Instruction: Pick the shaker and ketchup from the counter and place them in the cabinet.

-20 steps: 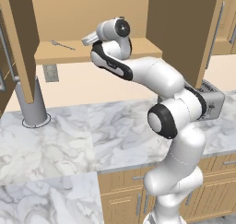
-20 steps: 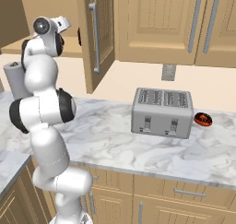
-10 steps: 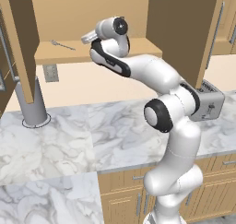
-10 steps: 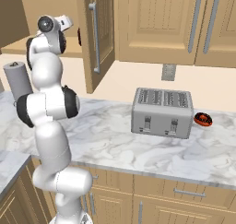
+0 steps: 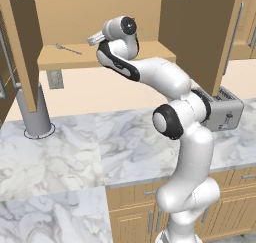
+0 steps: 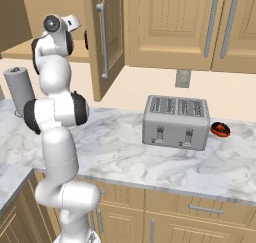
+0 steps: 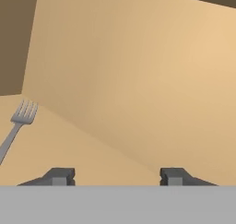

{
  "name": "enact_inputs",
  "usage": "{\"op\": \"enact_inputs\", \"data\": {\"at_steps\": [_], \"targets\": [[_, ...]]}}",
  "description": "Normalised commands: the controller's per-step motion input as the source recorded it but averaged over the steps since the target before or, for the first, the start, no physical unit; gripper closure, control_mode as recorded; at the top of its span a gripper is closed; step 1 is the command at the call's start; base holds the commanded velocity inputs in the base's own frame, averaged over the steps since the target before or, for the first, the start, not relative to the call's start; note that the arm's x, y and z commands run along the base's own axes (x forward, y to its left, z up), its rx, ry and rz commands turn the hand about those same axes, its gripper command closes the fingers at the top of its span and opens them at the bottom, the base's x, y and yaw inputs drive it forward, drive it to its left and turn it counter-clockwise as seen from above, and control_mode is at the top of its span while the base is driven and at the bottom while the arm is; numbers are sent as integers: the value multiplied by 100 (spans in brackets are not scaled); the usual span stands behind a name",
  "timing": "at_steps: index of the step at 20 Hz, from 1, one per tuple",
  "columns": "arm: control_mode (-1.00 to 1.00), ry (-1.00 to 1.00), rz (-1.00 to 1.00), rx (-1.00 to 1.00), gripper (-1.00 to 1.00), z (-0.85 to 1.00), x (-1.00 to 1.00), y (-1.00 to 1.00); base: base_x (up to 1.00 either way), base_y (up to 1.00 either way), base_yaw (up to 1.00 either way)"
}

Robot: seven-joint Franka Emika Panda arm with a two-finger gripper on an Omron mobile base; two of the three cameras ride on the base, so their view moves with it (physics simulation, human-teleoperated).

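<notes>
Gripper (image 7: 115, 176): jaws wide apart, empty, inside cabinet (image 5: 195, 37) above shelf (image 7: 69, 149); fork (image 7: 18, 121) left; bare shelf ahead to back wall.

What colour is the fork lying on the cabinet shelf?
Silver-grey metal. The fork shows best in the hand view, lying on the light brown shelf of the cabinet.
</notes>
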Motion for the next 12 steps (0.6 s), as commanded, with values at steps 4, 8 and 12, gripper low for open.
{"op": "enact_inputs", "data": {"at_steps": [4,8,12], "targets": [[-100,0,0,0,-100,-25,19,0,0,0,0],[-100,0,1,0,-100,-24,17,0,0,0,0],[-100,0,1,0,-100,-20,12,0,0,0,0]]}}
